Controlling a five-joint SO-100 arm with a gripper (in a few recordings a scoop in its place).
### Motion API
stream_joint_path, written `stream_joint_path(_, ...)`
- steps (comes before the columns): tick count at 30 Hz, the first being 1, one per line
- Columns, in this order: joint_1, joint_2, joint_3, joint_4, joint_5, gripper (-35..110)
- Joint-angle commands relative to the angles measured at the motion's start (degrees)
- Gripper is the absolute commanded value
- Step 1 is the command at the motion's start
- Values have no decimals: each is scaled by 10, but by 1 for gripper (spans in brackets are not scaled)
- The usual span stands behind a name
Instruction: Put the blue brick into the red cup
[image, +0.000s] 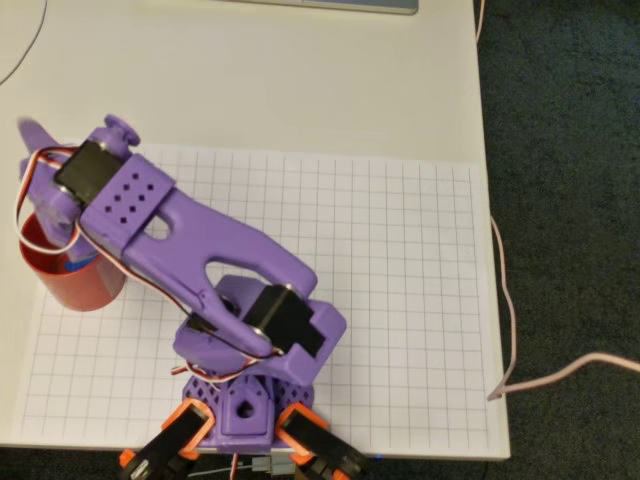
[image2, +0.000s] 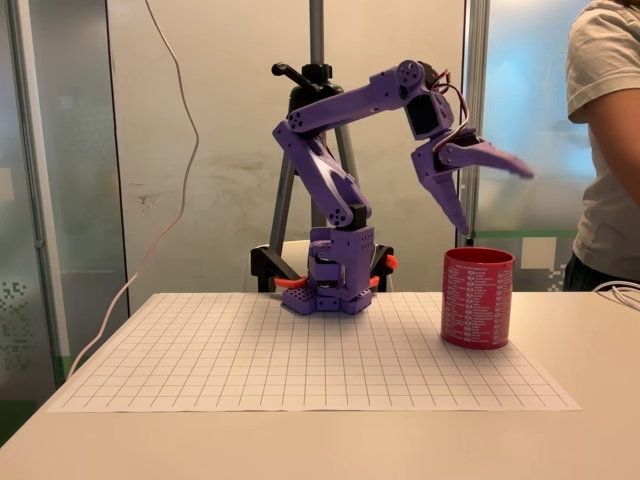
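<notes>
The red cup (image: 82, 285) stands at the left edge of the grid sheet; in the fixed view the red cup (image2: 478, 300) is at the right. My purple gripper (image2: 497, 200) hangs just above the cup's rim, open, with nothing between its fingers. From overhead the gripper (image: 40, 175) and wrist cover most of the cup's mouth. A small blue patch, the blue brick (image: 80, 263), shows inside the cup under the arm; most of it is hidden.
The white grid sheet (image: 400, 300) covers the table in front of the arm's base (image: 250, 400). A pink cable (image: 505, 300) runs along the table's right edge. A person (image2: 608, 150) stands behind the cup, and a tripod (image2: 318, 100) rises behind the arm.
</notes>
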Motion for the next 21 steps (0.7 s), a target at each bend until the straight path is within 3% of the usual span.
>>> stream_joint_path(1,-9,24,-18,4,5,0)
stream_joint_path(14,0,33,-8,-17,4,0)
stream_joint_path(17,92,46,26,-106,-5,0)
stream_joint_path(21,313,49,54,-241,-36,0)
